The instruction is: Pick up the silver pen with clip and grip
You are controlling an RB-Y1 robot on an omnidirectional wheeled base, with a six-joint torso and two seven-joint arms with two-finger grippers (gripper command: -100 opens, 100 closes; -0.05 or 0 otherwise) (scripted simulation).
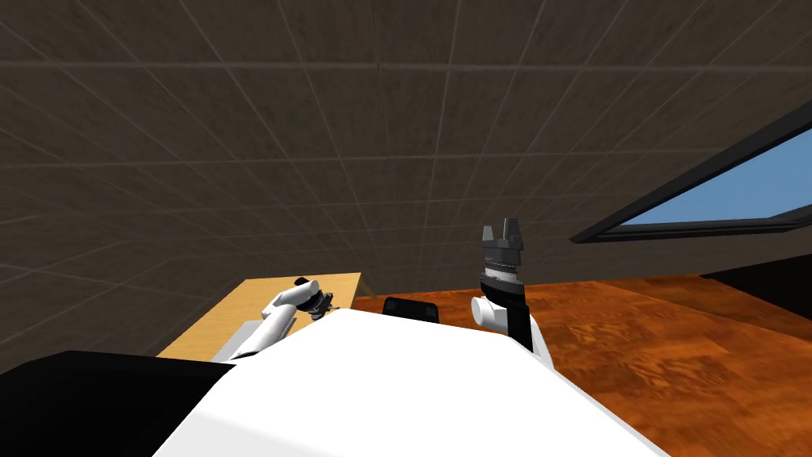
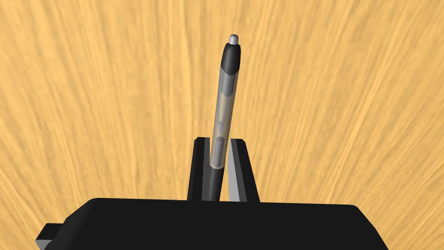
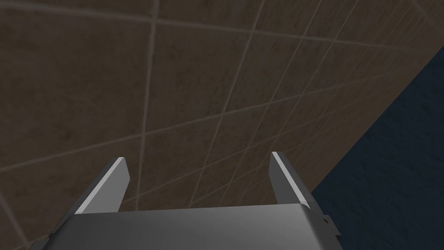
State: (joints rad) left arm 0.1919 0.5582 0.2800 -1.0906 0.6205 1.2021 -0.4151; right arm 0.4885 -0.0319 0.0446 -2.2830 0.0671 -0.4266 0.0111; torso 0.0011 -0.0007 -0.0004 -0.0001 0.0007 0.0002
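Observation:
In the left wrist view a pen (image 2: 223,108) with a clear-grey barrel, dark grip and dark cap end with a silver button stands between my left gripper's (image 2: 220,145) two fingers, which press its lower barrel. Behind it lies a light wooden tabletop (image 2: 86,108). The head view shows my left gripper (image 1: 321,302) low over the wooden table (image 1: 238,309), beside my chest. My right gripper (image 1: 502,230) is raised upright in front of the tiled wall, and in the right wrist view its fingers (image 3: 284,178) stand wide apart with nothing between them.
The wooden table sits to my left against a dark tiled wall (image 1: 357,143). A small black object (image 1: 411,308) lies just past my chest. Orange-brown wood floor (image 1: 650,333) spreads to the right, below a window (image 1: 714,198).

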